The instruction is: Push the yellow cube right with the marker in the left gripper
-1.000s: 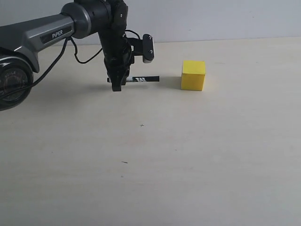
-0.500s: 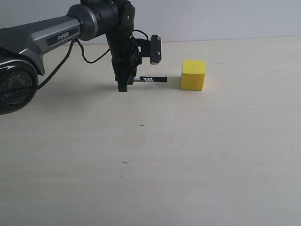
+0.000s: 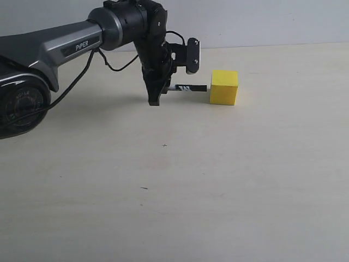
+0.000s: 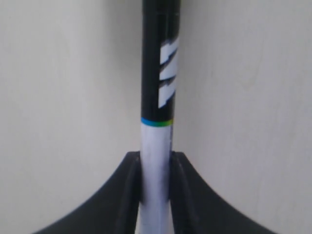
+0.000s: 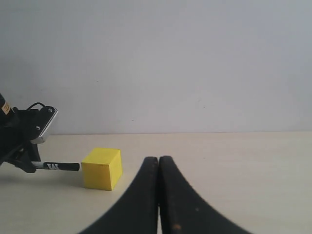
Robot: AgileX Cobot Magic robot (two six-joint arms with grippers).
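The yellow cube [image 3: 224, 87] sits on the pale table, right of centre at the back; the right wrist view shows the cube [image 5: 101, 168] too. My left gripper [image 3: 155, 98] points down just left of it, shut on the marker [image 3: 187, 88]. The marker lies level, its black end reaching the cube's left face, a hair's gap or touching. In the left wrist view the white barrel of the marker [image 4: 157, 141] is clamped between the black fingers [image 4: 130, 185]. My right gripper [image 5: 159, 163] is shut and empty, well off from the cube; the exterior view does not show it.
The pale table [image 3: 218, 180] stretches toward the front and right of the cube. A grey wall [image 3: 262, 22] stands behind the table's far edge. Loose black cables [image 3: 92, 63] hang under the left arm.
My left arm has carried the marker rightward, closing the gap until its black tip reaches the cube's left face. The cube has not visibly moved.
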